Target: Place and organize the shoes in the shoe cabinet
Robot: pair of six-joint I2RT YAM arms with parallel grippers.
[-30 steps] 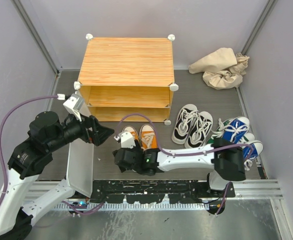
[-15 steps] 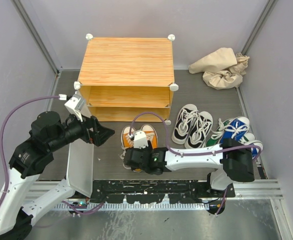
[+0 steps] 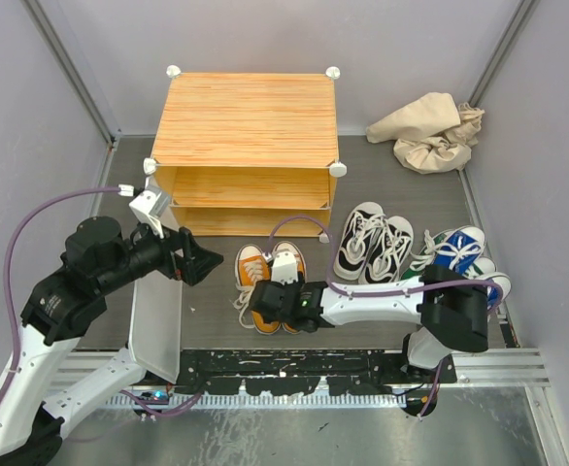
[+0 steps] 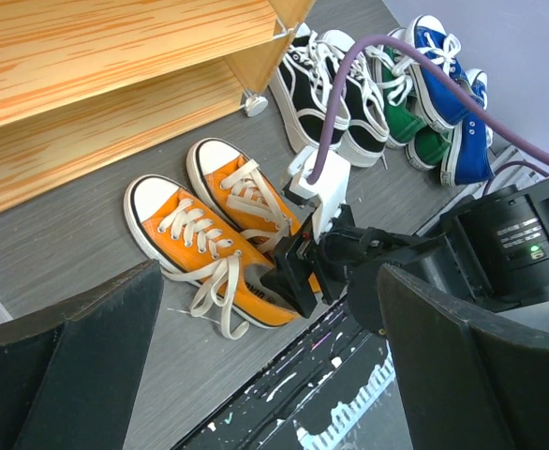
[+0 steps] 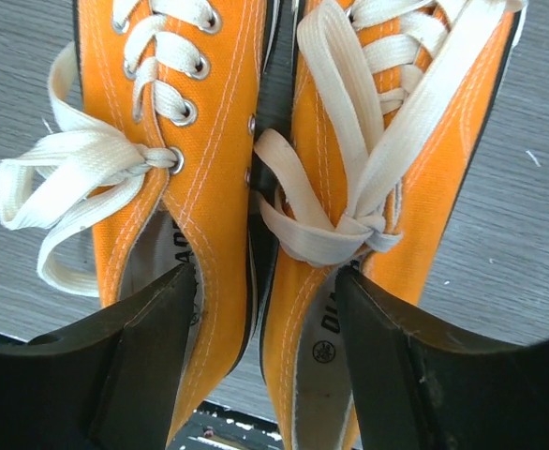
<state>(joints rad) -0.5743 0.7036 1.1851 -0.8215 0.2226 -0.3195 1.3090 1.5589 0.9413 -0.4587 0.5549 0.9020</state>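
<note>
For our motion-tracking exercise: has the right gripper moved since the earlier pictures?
Yes. The right gripper has shifted right, toward the front-right knob of the shoe cabinet, over the heels of the orange shoes.

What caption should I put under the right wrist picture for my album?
Robot hand straddles the inner sides of two orange sneakers.

The orange sneakers [image 5: 209, 141] are matt canvas with flat woven laces [image 5: 78, 178] and shiny metal eyelets [image 5: 197, 67]; the shoe cabinet [image 3: 246, 116] shows smooth wood grain.
</note>
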